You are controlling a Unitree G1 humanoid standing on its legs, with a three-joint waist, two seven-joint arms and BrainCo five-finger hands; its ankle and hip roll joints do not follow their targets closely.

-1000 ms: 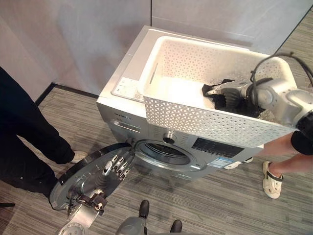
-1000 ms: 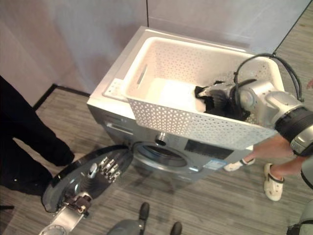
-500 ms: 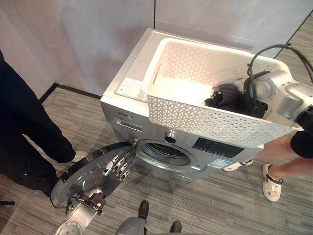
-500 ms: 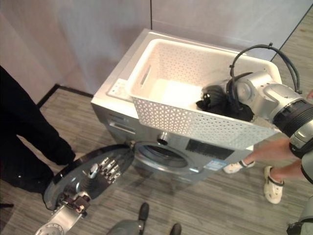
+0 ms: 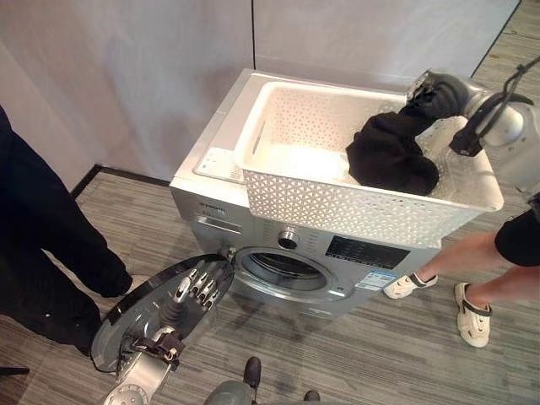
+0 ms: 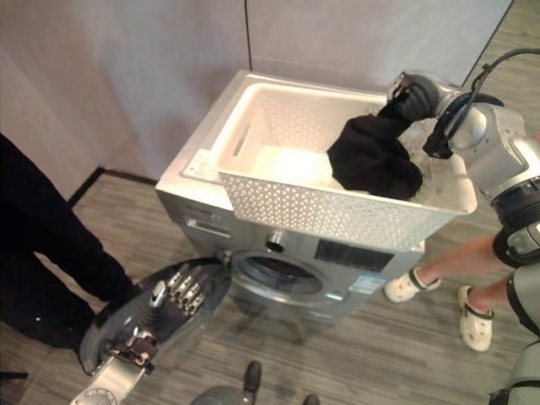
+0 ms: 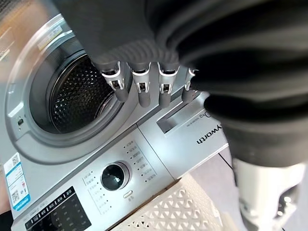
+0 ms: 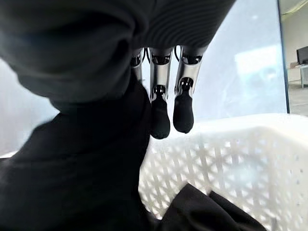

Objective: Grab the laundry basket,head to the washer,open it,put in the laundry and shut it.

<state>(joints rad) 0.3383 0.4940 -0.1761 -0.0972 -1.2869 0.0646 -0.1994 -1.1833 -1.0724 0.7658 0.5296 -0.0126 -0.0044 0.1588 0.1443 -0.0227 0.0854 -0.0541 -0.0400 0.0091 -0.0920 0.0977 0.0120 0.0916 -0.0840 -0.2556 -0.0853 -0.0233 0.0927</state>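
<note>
At the far left a person's dark trouser legs (image 5: 42, 245) stand on the grey striped floor (image 5: 380, 363). Just right of them, low in the scene, the robot's left hand (image 5: 196, 287) rests against the inner face of the washer's round door (image 5: 139, 308), which hangs wide open; the fingers (image 7: 143, 89) are straight and loose, holding nothing. Beside the door stands the silver washer (image 5: 219, 215), its drum opening (image 5: 283, 268) uncovered, with a round dial (image 5: 288, 240) and a dark display panel (image 5: 363, 251) on the front. On top of the washer sits the white lattice laundry basket (image 5: 354, 211), its front wall overhanging the control panel. Toward the basket's right side, a black garment (image 5: 390, 156) is partly lifted, its top drawn up above the rim while its bulk hangs down inside the basket. The robot's right hand (image 5: 432, 97) is up at the basket's far right corner, fingers (image 8: 159, 120) curled on the top of the garment. At the far right, a person's bare legs in pale sandals (image 5: 471, 314) stand on the floor next to the washer.
</note>
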